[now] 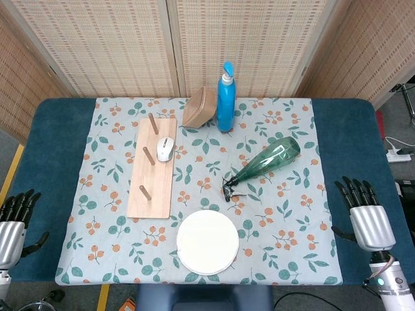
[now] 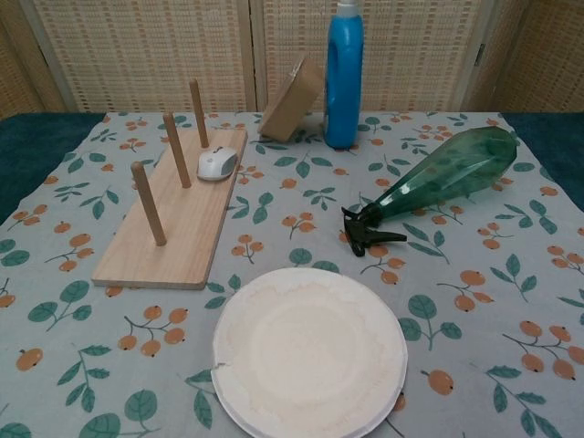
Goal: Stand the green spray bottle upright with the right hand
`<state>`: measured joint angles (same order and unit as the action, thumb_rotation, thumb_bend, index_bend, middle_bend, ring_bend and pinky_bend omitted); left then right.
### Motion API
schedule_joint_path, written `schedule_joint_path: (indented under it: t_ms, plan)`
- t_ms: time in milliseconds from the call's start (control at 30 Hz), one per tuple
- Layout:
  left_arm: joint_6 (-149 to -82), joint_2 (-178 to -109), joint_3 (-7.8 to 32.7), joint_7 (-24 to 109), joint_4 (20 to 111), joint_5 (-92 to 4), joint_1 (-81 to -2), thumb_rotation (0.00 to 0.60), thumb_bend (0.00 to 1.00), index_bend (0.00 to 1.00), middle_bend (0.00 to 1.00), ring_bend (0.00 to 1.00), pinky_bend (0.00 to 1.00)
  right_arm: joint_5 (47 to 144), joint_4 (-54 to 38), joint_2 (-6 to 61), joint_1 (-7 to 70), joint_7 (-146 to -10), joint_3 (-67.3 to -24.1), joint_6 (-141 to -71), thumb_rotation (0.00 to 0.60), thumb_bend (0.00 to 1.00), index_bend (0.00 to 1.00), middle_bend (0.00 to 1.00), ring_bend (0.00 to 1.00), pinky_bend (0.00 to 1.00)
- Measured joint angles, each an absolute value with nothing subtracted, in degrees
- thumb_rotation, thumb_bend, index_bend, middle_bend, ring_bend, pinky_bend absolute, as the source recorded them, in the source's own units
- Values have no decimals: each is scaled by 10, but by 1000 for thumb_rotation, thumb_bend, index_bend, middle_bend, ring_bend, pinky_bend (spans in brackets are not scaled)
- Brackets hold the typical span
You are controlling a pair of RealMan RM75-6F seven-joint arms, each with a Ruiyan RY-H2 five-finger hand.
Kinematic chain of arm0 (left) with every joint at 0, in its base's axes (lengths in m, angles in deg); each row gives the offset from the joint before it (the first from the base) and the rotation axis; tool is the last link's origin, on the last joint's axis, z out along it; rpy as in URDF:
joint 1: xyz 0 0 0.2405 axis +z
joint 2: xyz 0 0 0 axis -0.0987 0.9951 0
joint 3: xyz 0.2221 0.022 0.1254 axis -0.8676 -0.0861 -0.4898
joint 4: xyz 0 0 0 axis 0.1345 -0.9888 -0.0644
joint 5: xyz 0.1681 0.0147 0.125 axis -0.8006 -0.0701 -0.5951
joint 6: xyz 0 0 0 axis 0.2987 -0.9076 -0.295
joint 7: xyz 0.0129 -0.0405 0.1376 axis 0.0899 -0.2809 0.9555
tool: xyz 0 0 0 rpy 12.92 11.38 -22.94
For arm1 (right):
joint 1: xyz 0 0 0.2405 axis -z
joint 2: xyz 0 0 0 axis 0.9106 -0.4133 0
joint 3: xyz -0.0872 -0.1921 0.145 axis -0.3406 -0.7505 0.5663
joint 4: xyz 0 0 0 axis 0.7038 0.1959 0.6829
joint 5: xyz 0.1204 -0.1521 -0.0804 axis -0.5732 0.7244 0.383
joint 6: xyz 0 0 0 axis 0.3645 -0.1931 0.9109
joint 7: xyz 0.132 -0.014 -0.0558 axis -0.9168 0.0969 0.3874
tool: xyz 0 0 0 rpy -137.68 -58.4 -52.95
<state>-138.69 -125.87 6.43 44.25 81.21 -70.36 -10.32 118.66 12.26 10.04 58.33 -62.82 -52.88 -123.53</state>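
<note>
The right hand (image 1: 369, 217) is waiting at the lower right of the head view, off the cloth, raised above the blue tabletop (image 1: 353, 129), fingers spread and holding nothing; the left hand (image 1: 14, 223) is sitting at the lower left edge, fingers also apart and empty; neither is showing in the chest view.

The bottle (image 1: 269, 160) is lying on its side right of centre, well apart from the right hand; its long axis is running diagonally, base toward the upper right, black nozzle (image 1: 229, 188) pointing toward the lower left, near the plate (image 1: 207, 241) but not touching it.

The reach is the step in hand, I judge; doing it well means coming in over the wide green body rather than the thin neck, wrapping it across the axis, then pivoting the nozzle end up so the base is settling flat; swinging clear of the blue bottle (image 1: 225, 97) and the plate is worth minding, since a round body may be rolling.
</note>
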Motion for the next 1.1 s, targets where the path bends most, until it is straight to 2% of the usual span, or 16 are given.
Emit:
schedule_joint_path:
  t_ms: [433, 633, 867, 1000, 1100]
  plan:
    - [-1388, -1254, 62, 428, 809, -708, -102, 600, 246, 0, 0, 0, 0, 1180, 149, 89, 571, -594, -522, -1223, 600, 0, 0, 0, 0, 0]
    - [-1384, -1256, 63, 428, 812, -707, -104, 600, 246, 0, 0, 0, 0, 1194, 103, 103, 560, -604, -516, -1226, 600, 0, 5, 0, 0, 0]
    - [-1393, -1252, 59, 427, 821, -724, -105, 600, 246, 0, 0, 0, 0, 1215, 16, 111, 521, -653, -506, -1200, 600, 0, 74, 5, 0, 0]
    - [-1393, -1252, 56, 430, 822, -727, -104, 600, 246, 0, 0, 0, 0, 1229, -9, 115, 492, -678, -497, -1183, 600, 0, 129, 59, 0, 0]
    - [-1394, -1251, 54, 431, 825, -732, -104, 600, 246, 0, 0, 0, 0, 1239, -29, 124, 466, -720, -489, -1169, 600, 0, 238, 178, 0, 14]
